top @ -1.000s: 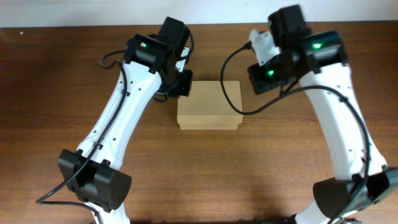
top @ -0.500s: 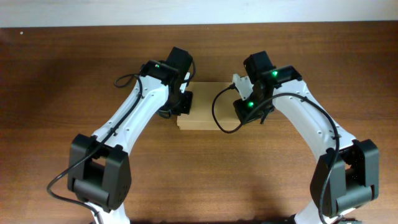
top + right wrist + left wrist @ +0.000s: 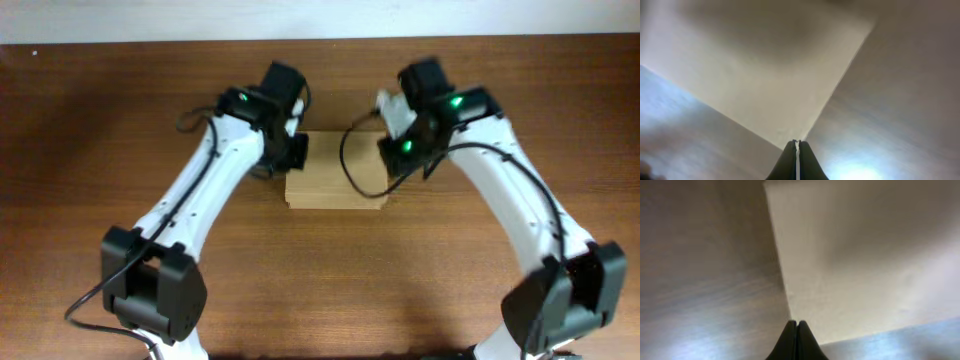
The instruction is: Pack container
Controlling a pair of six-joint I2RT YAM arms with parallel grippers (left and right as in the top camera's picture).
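The container (image 3: 335,172) is a plain tan cardboard box lying in the middle of the wooden table, its lid down flat. My left gripper (image 3: 297,152) stands at the box's left edge, shut and empty. In the left wrist view its closed tips (image 3: 796,323) sit right on the left border of the container (image 3: 855,265). My right gripper (image 3: 392,160) hangs at the box's right edge, also shut on nothing. Seen from the right wrist, its tips (image 3: 797,142) meet the right border of the container (image 3: 775,65) near a corner. What is inside the box is hidden.
Brown wooden table (image 3: 90,150) stretches all around the box. A pale wall strip (image 3: 150,20) runs along the far edge. A black cable (image 3: 350,165) from the right arm loops over the box's right part. Both arm bases stand near the front edge.
The right arm has come down and leftward from the back right to the box's right edge. The left arm has shifted only slightly at the left edge. The box stays put.
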